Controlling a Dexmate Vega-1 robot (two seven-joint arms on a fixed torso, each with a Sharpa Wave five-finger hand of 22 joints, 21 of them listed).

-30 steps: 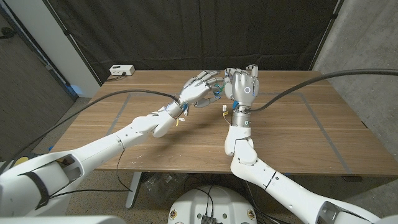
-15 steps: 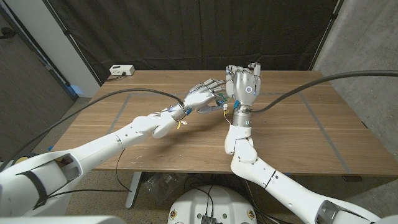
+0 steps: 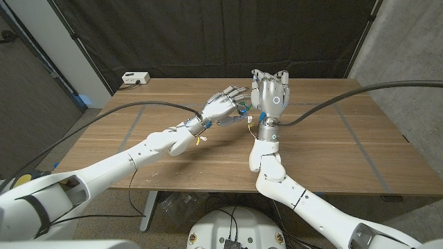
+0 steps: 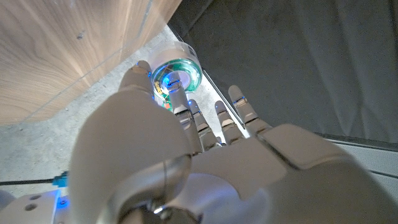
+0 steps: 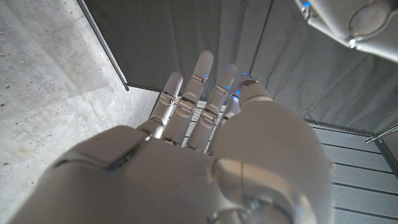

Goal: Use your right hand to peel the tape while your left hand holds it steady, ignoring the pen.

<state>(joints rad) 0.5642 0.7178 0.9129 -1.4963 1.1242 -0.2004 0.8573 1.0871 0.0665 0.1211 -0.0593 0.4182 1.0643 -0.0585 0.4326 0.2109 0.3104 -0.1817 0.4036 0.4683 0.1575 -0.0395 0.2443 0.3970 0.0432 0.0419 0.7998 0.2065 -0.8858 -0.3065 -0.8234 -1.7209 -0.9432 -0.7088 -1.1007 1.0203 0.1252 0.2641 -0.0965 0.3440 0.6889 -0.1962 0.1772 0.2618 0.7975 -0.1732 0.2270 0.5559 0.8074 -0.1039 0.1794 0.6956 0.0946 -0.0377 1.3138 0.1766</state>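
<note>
The tape (image 4: 177,78), a clear greenish roll, sits pinched in the left hand (image 3: 223,107), held above the far middle of the wooden table (image 3: 325,152). The right hand (image 3: 270,93) stands just beside it, fingers upright and curled, gripping nothing. The peel looks about to start; next, its fingertips must find the tape's loose end. A white box (image 3: 135,78) lies well clear at the far left corner.

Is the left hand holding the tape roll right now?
Yes. The left hand grips the tape roll at its fingertips, clear of the table.
</note>
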